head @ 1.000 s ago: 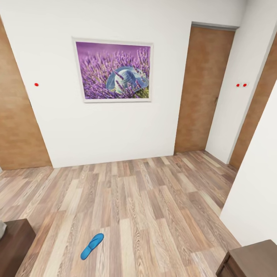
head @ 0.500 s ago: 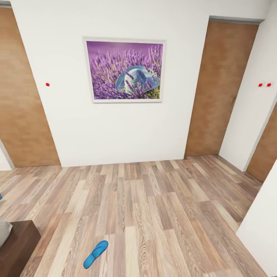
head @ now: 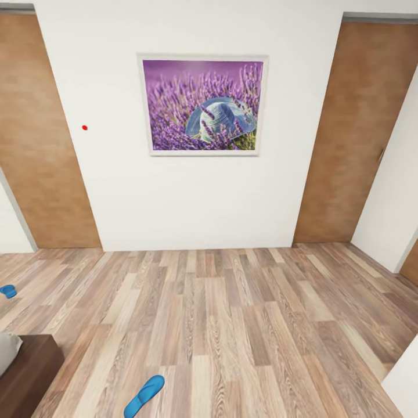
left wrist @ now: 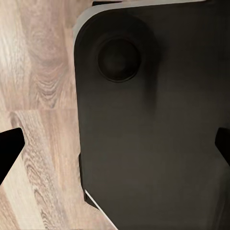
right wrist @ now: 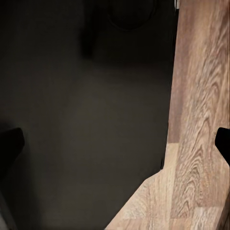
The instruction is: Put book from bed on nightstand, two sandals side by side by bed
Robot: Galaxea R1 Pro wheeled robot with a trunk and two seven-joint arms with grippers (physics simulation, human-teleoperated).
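Observation:
One bright blue sandal [head: 144, 396] lies on the wood floor at the bottom of the head view. The other sandal [head: 7, 290] shows partly at the left edge, farther off. A corner of the bed [head: 26, 371], dark brown frame with a bit of grey mattress, sits at the bottom left, close to the near sandal. The book and the nightstand are out of view. My left gripper [left wrist: 115, 146] is open over the robot's dark base and the floor, holding nothing. My right gripper [right wrist: 115, 143] is open too, with nothing between its fingers.
Ahead stands a white wall with a framed lavender picture [head: 202, 105]. A brown door [head: 49, 139] is on the left and another brown door [head: 363, 133] on the right. A white wall corner [head: 403, 380] juts in at the lower right. Wood floor [head: 232, 325] spreads between them.
The whole head view has swung left, so the picture and doors shifted right. The second sandal came into view at the left edge; the brown cabinet at lower right left the view.

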